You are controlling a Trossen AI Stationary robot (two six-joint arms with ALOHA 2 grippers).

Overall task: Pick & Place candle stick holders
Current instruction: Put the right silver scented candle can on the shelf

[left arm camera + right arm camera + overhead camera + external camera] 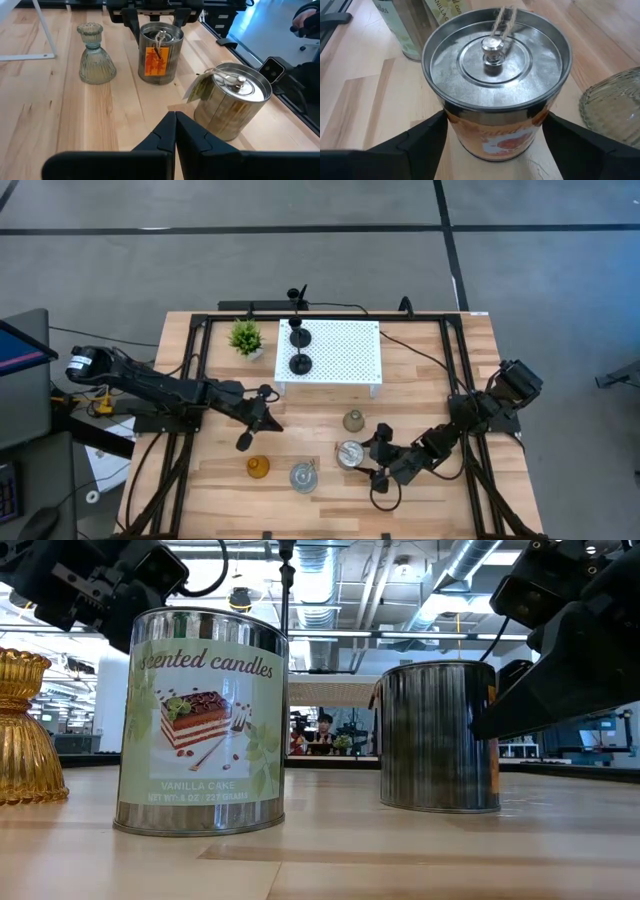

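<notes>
The orange-labelled candle tin (495,80) stands upright on the desk (430,380), directly between the spread fingers of the right pincer (492,145), which flank its sides without yet clamping, while the left pincer (175,135), pressed together, waits farther off.

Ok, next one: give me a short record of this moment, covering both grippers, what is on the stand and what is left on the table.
left gripper: jaws shut, empty, near the amber holder
right gripper: open, jaws either side of the orange-label tin; contact unclear
orange-label tin: standing on the table
on white stand: two black candlesticks, upright
loose on table: vanilla-cake tin, amber holder, olive bell-shaped holder
other: potted plant beside the stand
</notes>
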